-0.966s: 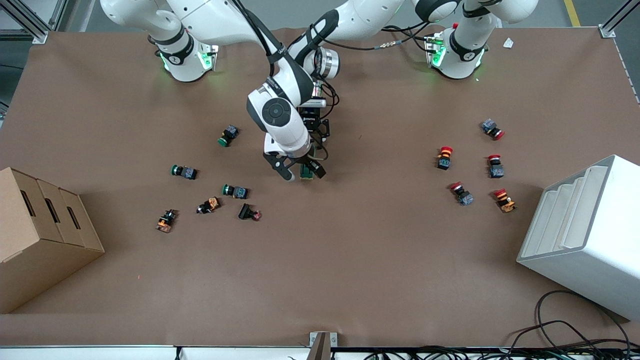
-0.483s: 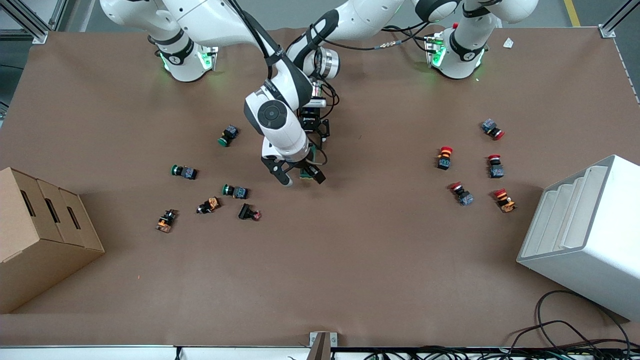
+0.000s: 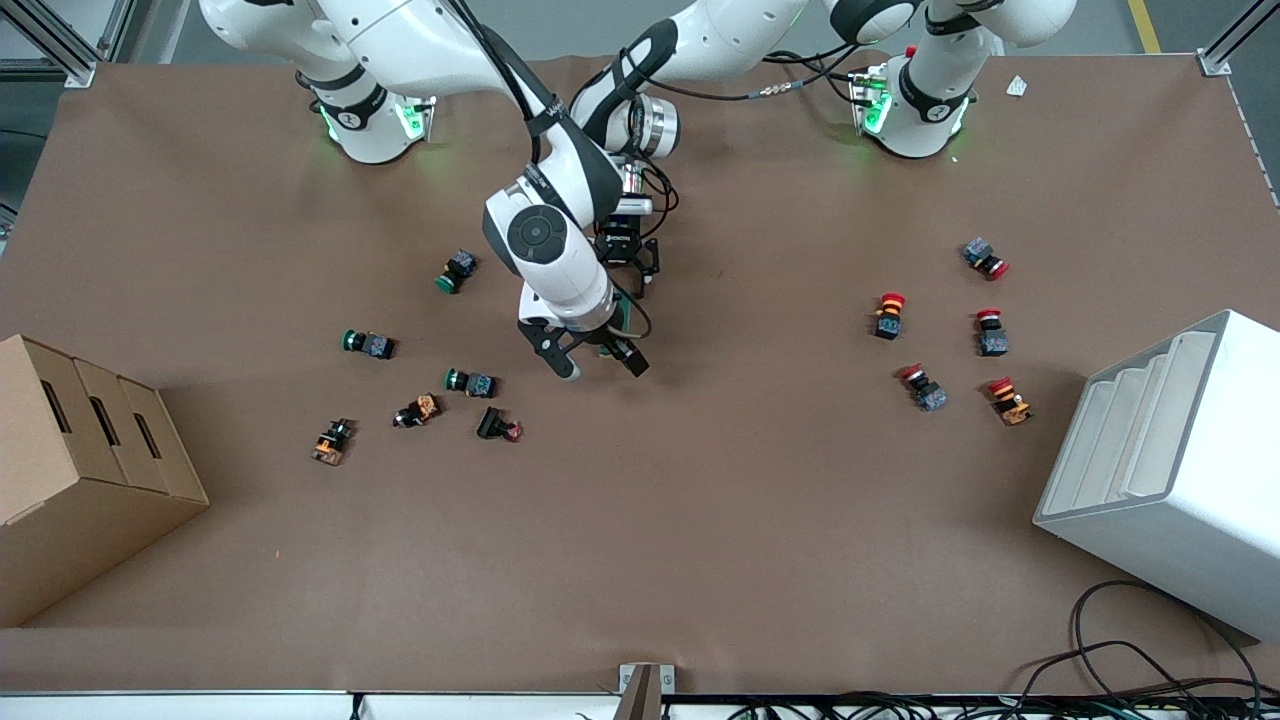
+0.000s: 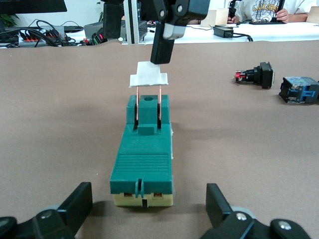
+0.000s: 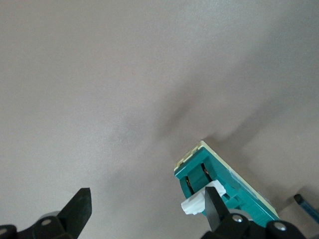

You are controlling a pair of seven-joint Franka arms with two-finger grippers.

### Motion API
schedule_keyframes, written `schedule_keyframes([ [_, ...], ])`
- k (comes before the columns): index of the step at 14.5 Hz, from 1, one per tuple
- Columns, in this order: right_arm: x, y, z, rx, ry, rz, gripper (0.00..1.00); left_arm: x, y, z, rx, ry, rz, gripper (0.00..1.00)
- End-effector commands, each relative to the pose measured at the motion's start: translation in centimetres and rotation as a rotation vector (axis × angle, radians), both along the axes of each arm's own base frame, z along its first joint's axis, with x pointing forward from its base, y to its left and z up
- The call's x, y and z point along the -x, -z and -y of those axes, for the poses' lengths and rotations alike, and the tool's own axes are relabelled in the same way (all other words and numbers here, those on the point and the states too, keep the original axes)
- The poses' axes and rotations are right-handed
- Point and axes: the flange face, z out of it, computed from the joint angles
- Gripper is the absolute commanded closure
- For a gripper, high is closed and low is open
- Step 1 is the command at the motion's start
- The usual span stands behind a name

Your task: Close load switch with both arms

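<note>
The load switch [image 4: 142,159] is a dark green block on a cream base, lying at the table's middle. Its white lever [image 4: 148,77] stands raised on two copper blades. In the front view the switch [image 3: 609,348] is mostly hidden under the right hand. My left gripper [image 4: 147,209] is open and low, its fingers [image 4: 75,204] astride one end of the switch without touching it. My right gripper [image 5: 147,206] is open over the other end. One of its fingers [image 5: 214,209] rests against the lever [image 5: 195,203]. In the front view both grippers, right [image 3: 600,366] and left [image 3: 630,288], meet at the switch.
Green-capped push buttons [image 3: 368,343] and other small parts lie toward the right arm's end, beside a cardboard box [image 3: 80,470]. Red-capped buttons [image 3: 890,314] lie toward the left arm's end, beside a white bin [image 3: 1170,470]. Two parts [image 4: 299,89] show near the switch.
My right gripper has moved a little toward the front camera, staying open at the lever end. The left gripper and the switch have stayed put.
</note>
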Motion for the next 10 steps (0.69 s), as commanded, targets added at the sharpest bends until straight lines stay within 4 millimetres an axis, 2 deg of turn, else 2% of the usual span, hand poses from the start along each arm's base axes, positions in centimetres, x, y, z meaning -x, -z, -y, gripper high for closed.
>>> schedule_keyframes([
  [1,-0.5,0.5,-0.3,-0.007,-0.003,0.000,0.00,0.3,2.8,-0.8,-0.006,-0.001,-0.026,0.00],
  [10,-1.2,2.1,-1.2,-0.007,0.008,0.001,0.00,-0.3,3.3,-1.2,-0.018,-0.007,-0.022,0.00],
])
